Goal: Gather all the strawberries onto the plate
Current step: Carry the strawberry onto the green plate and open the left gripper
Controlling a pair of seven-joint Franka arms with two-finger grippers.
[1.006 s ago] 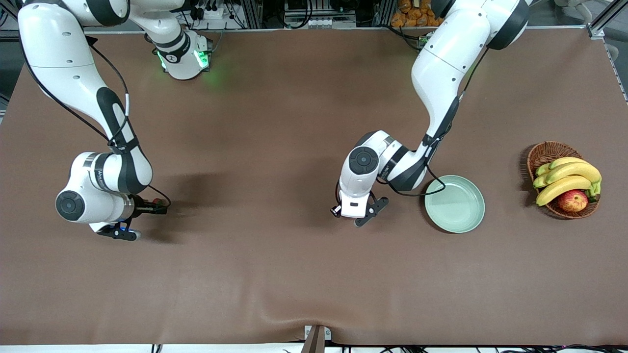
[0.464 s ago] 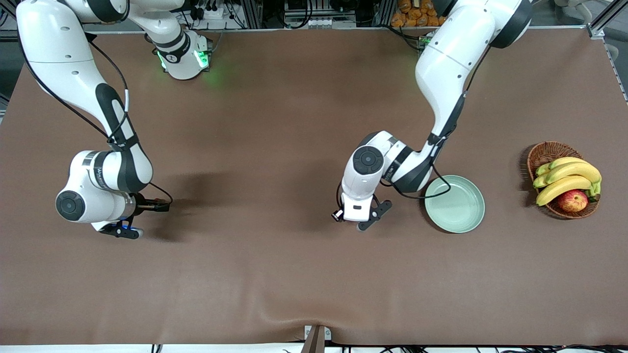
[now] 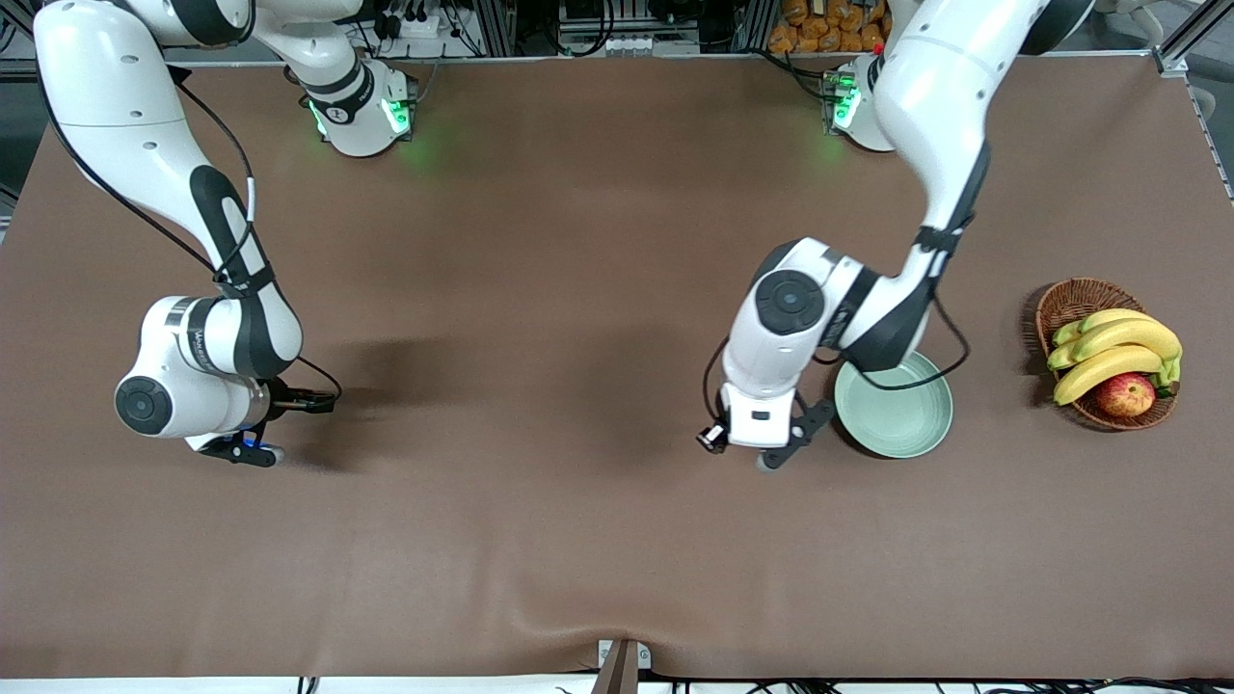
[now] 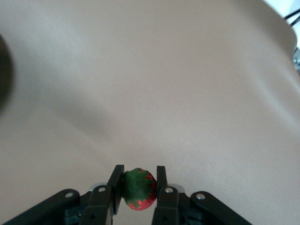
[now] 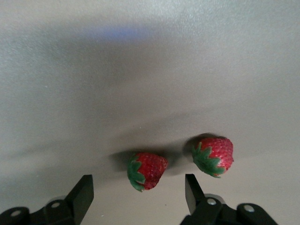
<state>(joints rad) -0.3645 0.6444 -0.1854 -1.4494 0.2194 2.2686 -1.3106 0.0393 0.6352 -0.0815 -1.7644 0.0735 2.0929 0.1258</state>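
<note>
My left gripper [image 4: 138, 174] is shut on one strawberry [image 4: 139, 190], red with a green leafy top, held above the brown table. In the front view the left hand [image 3: 762, 424] hangs just beside the pale mint-green plate [image 3: 911, 424], on the side toward the right arm's end; the arm covers part of the plate's rim. My right gripper [image 5: 138, 183] is open and low over the table. One strawberry [image 5: 146, 170] lies just ahead of the gap between its fingers, and another strawberry [image 5: 213, 155] lies beside that one. In the front view the right gripper [image 3: 310, 400] hides both.
A brown wicker basket [image 3: 1070, 299] with bananas [image 3: 1118, 352] and a red-yellow apple [image 3: 1125, 393] stands at the left arm's end of the table. The brown table cover has a raised wrinkle [image 3: 540, 617] near the front edge.
My left arm has carried its strawberry toward the plate and now hangs at the plate's edge. My right gripper has barely shifted and stays open by the two strawberries.
</note>
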